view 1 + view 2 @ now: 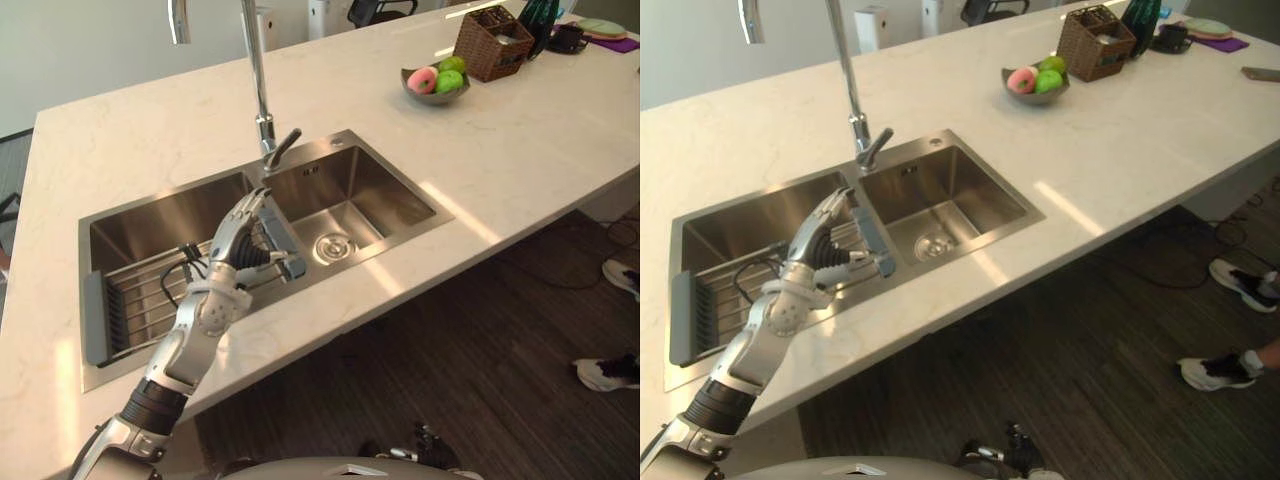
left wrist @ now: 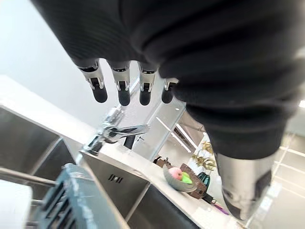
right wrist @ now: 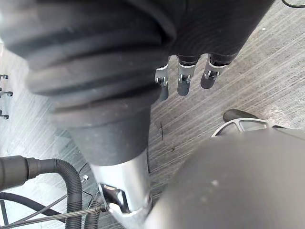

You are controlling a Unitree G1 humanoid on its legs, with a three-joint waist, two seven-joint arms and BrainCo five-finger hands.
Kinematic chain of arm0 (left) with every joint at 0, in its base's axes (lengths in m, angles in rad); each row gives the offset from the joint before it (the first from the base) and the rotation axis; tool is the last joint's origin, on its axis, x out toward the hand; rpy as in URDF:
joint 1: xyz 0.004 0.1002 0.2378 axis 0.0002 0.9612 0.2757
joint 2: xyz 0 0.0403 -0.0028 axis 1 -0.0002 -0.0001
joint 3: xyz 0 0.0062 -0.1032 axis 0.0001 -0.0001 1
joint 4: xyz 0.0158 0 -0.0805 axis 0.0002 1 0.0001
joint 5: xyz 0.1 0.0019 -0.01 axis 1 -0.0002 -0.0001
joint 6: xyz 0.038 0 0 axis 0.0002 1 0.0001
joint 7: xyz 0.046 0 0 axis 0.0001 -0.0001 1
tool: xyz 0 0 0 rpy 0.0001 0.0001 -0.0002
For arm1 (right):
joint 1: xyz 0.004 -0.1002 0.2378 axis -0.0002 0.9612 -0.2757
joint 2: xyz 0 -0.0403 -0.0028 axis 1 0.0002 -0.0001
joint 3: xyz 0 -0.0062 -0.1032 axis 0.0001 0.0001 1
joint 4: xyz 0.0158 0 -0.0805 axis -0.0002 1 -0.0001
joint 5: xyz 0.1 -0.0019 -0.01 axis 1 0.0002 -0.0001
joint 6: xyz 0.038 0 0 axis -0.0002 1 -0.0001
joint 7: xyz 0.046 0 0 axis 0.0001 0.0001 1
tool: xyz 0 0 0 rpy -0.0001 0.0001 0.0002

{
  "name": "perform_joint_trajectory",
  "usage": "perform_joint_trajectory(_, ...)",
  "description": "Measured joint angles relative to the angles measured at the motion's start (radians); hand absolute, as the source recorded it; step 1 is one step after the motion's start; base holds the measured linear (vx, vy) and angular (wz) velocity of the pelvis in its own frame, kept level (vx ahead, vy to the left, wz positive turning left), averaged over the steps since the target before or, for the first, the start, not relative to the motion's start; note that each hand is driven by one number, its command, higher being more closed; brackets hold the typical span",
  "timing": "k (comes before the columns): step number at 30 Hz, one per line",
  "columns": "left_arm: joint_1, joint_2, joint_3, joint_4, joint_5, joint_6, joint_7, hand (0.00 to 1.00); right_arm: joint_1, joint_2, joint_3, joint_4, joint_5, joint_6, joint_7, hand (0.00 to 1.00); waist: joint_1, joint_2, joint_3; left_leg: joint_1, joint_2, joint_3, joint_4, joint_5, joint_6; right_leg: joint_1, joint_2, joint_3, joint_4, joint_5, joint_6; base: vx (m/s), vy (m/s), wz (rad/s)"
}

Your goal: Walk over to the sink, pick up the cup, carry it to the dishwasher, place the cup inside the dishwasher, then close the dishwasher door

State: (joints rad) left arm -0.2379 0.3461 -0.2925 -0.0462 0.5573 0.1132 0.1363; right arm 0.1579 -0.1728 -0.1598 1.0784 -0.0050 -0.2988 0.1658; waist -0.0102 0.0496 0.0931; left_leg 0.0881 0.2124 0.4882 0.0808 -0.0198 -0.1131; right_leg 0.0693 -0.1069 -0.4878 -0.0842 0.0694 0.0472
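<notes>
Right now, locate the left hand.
In the left eye view, the left hand is over the sink, at its centre divider, in front of the faucet, beside the drying rack.

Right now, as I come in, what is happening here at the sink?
The robot is reaching with its left hand over the double sink, just above the wire rack in the left basin. The fingers are open and hold nothing. The right hand hangs open, low over the floor. I cannot make out a cup. A fruit bowl and a basket stand further along the counter.
</notes>
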Motion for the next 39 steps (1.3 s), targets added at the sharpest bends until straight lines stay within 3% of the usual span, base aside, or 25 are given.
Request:
perform_joint_trajectory(8, -0.066, 0.052, 0.005, 0.035, 0.067, 0.057, -0.064, 0.00, -0.008, 0.004, 0.017, -0.002, -0.002, 0.013, 0.001, 0.00, -0.001, -0.018, 0.007, 0.000, -0.038, -0.019, -0.031, -0.007, 0.009, -0.017, -0.033, 0.003, -0.004, 0.027, 0.017, -0.07, 0.105, 0.02)
perform_joint_trajectory(13, -0.072, 0.092, 0.008, 0.191, 0.115, 0.103, -0.125, 0.00, -0.014, 0.006, 0.022, -0.013, -0.003, 0.033, 0.006, 0.00, -0.015, -0.019, 0.006, 0.002, -0.046, -0.015, -0.028, -0.015, 0.010, -0.020, -0.042, 0.007, -0.005, 0.039, 0.019, -0.05, 0.056, -0.03)
perform_joint_trajectory(17, -0.072, 0.116, 0.008, 0.225, 0.135, 0.103, -0.146, 0.00, -0.015, 0.004, 0.021, -0.015, -0.003, 0.042, 0.007, 0.00, -0.016, -0.018, 0.006, -0.001, -0.046, -0.012, -0.029, -0.021, 0.002, -0.026, -0.041, 0.011, -0.005, 0.042, 0.022, 0.00, 0.024, -0.03)
perform_joint_trajectory(39, -0.084, 0.116, 0.005, 0.352, 0.214, 0.130, -0.274, 0.00, -0.041, -0.003, 0.021, -0.041, -0.006, 0.085, 0.034, 0.00, -0.035, -0.005, 0.007, 0.002, -0.075, -0.007, 0.009, -0.066, 0.028, -0.025, -0.071, 0.038, -0.006, 0.075, 0.054, -0.01, 0.051, -0.03)
